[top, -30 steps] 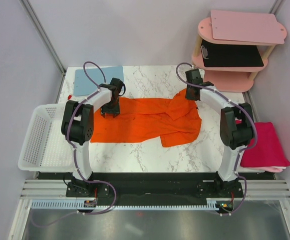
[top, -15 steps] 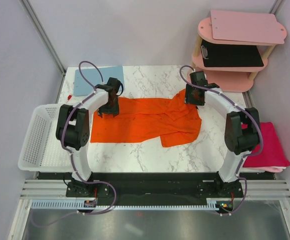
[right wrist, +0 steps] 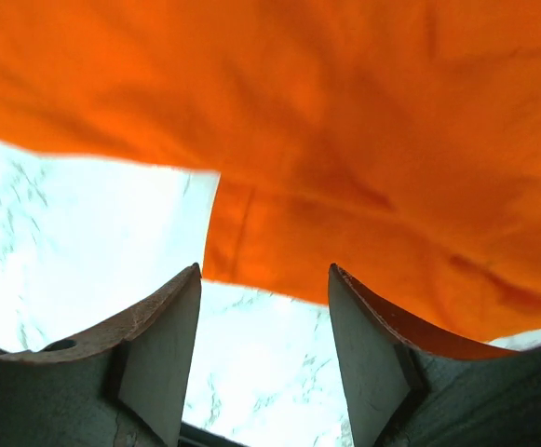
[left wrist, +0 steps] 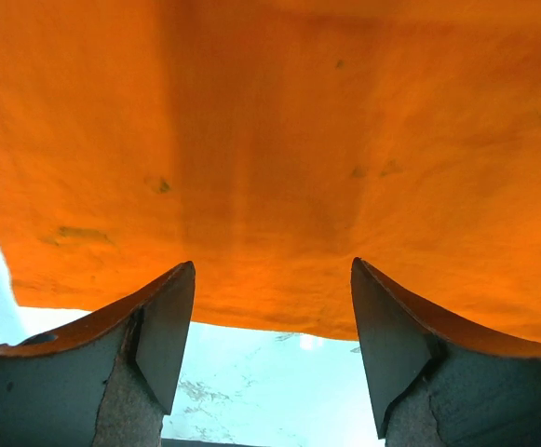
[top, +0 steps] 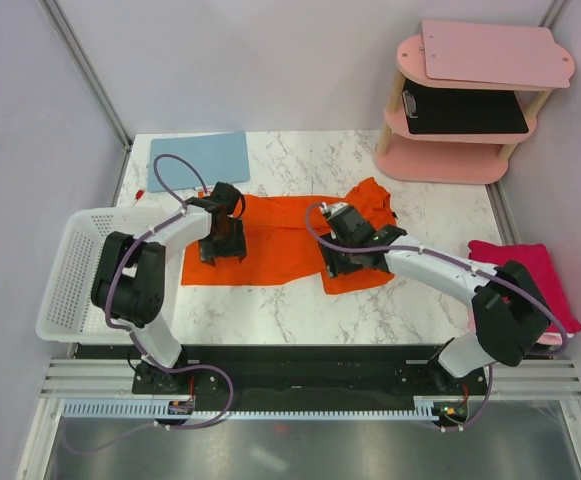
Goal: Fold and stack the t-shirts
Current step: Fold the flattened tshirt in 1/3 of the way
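Note:
The orange t-shirt lies spread across the marble table, its right part bunched and partly under my right arm. My left gripper is open over the shirt's left part; in the left wrist view the jaws straddle the near hem of the orange cloth. My right gripper is open over the shirt's near right edge; in the right wrist view a sleeve corner of the orange cloth lies just ahead of the jaws. The magenta-pink t-shirt lies folded at the table's right edge.
A white basket hangs off the left edge. A light-blue clipboard lies at the back left. A pink shelf at the back right carries a pale pink board and a black clipboard.
Both grippers have moved from the shirt's far edge toward its near edge. The right arm swung left and back. The shirt's right part looks unchanged.

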You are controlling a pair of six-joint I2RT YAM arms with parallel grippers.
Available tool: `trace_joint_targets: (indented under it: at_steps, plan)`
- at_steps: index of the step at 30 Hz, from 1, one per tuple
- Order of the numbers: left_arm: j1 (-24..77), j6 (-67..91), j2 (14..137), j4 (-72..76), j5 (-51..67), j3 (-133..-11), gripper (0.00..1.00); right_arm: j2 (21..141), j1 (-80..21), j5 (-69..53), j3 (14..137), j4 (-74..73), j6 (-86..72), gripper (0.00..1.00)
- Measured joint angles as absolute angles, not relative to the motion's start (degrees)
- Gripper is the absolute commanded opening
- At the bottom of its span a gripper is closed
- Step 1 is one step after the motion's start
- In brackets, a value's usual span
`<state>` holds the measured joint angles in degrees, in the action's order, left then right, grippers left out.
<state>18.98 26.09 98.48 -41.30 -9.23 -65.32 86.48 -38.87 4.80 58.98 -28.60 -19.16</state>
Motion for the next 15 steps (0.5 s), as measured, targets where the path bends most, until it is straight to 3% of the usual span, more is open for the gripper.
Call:
trace_joint_targets:
  at_steps: [5,13,15]
  plan:
    - [17.7,27.7,98.2,-40.1,-5.3,-60.6,0.82,87.5,-45.8,9.2,55.6,-30.1,-21.1,0.64]
    - [15.4,28.0,92.9,-39.0,-3.8,-59.6,0.84,95.8,-51.7,15.3,55.2,-28.8,-24.2,0.62]
    - [15.0,28.0,92.6,-38.8,-3.8,-59.6,0.84,96.6,-52.4,16.7,55.6,-27.1,-24.7,0.56]
